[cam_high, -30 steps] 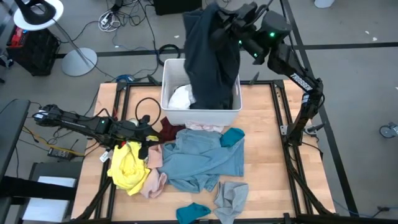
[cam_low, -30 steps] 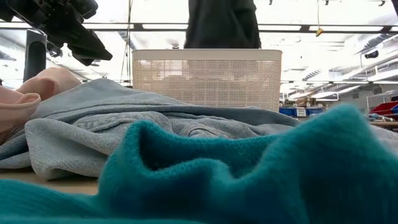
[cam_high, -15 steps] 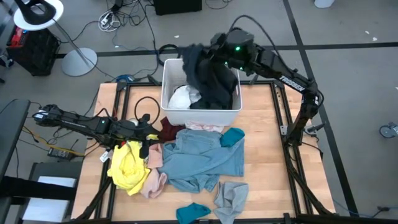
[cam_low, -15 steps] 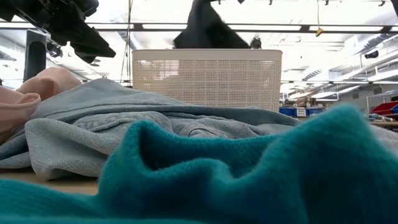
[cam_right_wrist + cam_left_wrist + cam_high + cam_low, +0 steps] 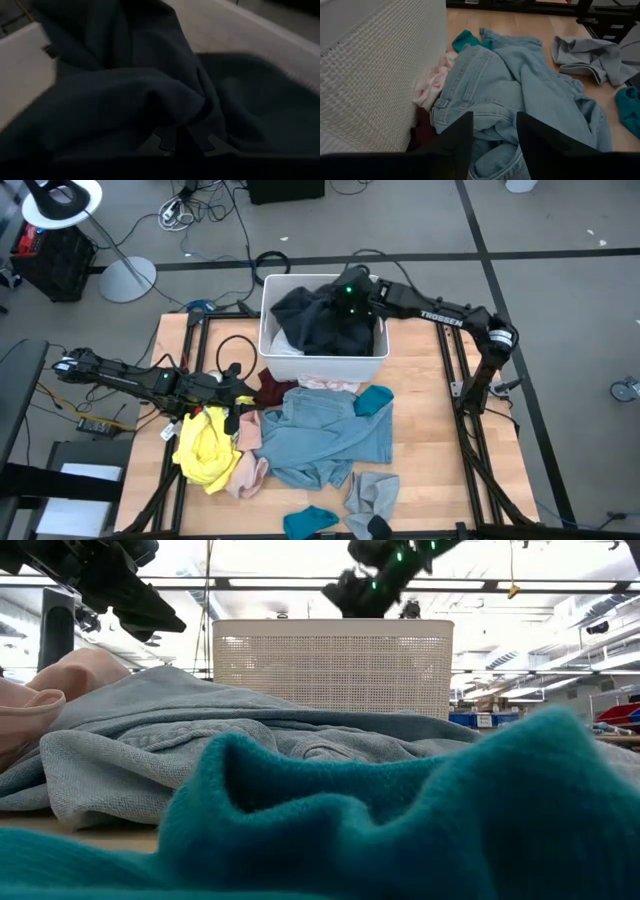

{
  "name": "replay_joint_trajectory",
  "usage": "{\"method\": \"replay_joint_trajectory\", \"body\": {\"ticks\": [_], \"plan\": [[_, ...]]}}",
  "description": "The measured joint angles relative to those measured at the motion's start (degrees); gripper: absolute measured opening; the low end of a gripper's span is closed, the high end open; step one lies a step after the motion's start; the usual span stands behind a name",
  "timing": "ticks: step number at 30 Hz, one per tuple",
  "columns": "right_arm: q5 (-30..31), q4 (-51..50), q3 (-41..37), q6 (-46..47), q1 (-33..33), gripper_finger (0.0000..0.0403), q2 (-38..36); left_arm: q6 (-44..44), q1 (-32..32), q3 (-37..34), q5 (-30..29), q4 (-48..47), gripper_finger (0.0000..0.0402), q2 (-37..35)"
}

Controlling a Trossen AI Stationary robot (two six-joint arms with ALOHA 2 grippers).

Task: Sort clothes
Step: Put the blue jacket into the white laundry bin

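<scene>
The right gripper (image 5: 345, 298) is down inside the bin (image 5: 268, 360), its jaws pinched tight on the dark garment (image 5: 325, 325), which now lies heaped in the bin over a white item (image 5: 286, 342); the right wrist view shows that dark cloth bunched at the jaws between the bin's walls. So this piece looks delivered but not yet let go. The left gripper (image 5: 237, 396) hangs near the desk's left edge with jaws partly open and holding nothing, just above the pile; its wrist view looks over the jeans (image 5: 520, 95) toward the bin's wall. Most of the work is left, as I judge it: on the desk the yellow garment (image 5: 205, 448) sits by the left edge, a pink piece (image 5: 250, 470) beside it, a maroon one (image 5: 272, 388) against the bin's near wall, the jeans mid-desk, a teal piece (image 5: 375, 399) touching them, and a grey one (image 5: 372, 498) and another teal scrap (image 5: 308, 521) at the near edge.
</scene>
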Motion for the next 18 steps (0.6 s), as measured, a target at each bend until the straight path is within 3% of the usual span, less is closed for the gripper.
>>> {"method": "replay_joint_trajectory", "body": {"ticks": [10, 18], "plan": [[-4.1, 3.9, -13.0, 0.9, -2.3, 0.0006, 0.0, 0.0, 0.0, 0.0, -0.6, 0.0, 0.0156, 0.0], [-7.5, 2.4, -15.8, 0.5, -2.9, 0.0008, 4.1, 0.0, 0.0, 0.0, -0.6, 0.4, 0.0156, 0.0]]}}
